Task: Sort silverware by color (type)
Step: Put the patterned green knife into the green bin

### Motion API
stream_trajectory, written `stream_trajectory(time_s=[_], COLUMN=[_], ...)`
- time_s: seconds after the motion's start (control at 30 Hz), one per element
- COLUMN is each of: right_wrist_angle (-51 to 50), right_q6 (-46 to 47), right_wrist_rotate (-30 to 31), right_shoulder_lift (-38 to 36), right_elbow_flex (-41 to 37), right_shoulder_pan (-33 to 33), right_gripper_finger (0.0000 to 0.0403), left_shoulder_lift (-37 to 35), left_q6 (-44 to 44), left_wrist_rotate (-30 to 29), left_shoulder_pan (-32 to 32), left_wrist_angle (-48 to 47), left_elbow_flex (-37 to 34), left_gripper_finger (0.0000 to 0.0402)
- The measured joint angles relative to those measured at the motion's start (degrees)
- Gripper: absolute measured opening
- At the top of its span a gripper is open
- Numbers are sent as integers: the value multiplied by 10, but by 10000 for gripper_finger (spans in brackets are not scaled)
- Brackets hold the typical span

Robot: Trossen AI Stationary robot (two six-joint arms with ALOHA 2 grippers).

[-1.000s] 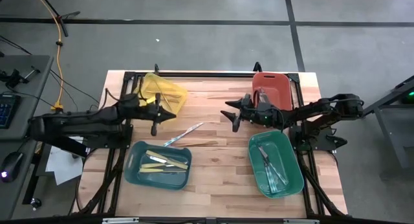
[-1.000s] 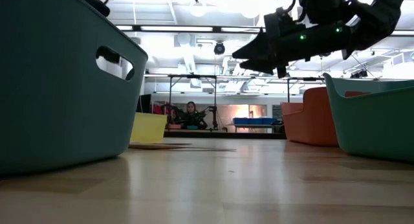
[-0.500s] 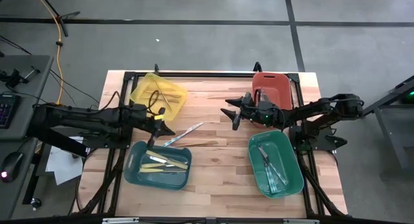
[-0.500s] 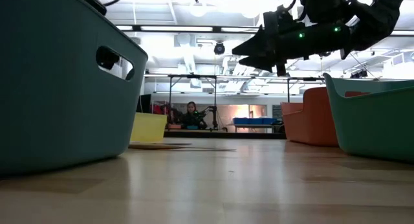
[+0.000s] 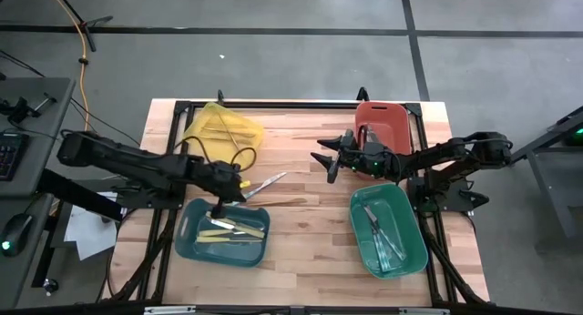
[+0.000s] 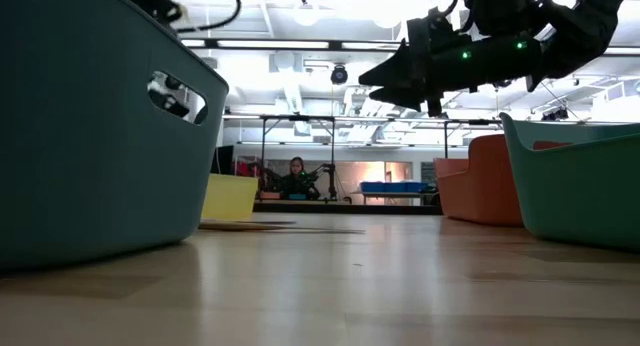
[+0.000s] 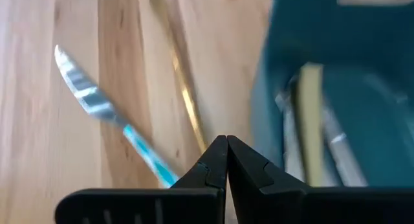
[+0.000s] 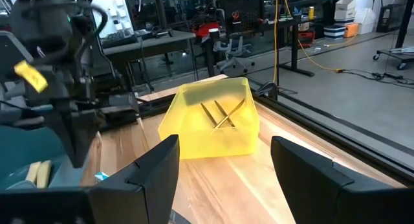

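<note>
The left end effector [image 5: 221, 203], fingers pressed together, hangs just beside the teal-handled knife [image 5: 259, 187], which lies diagonally on the table [image 5: 310, 251], probably nearest this arm; the right end effector [image 5: 326, 161] waits spread.

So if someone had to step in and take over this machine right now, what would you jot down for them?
Left gripper: shut, empty, over the rim of the dark teal bin.
Right gripper: open, empty, hovering by the red bin.
Done: cream pieces in the dark teal bin, gold ones in the yellow bin, teal-handled ones in the green bin.
Left: a teal-handled knife and a gold utensil lie on the table.
</note>
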Motion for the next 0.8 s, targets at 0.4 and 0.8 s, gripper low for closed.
stream_trajectory(time_s=[0.4, 0.8], right_wrist_angle=[-1, -5], right_q6=[0, 0], right_wrist_rotate=[0, 0], right_shoulder_lift=[0, 0], right_elbow_flex=[0, 0], right_shoulder_pan=[0, 0], right_gripper_finger=[227, 227], left_shoulder_lift=[80, 80], left_q6=[29, 47], left_wrist_rotate=[-197, -276], left_shoulder_pan=[25, 74], left_wrist_angle=[-66, -90], left_elbow_flex=[32, 32], left_gripper_finger=[0, 0])
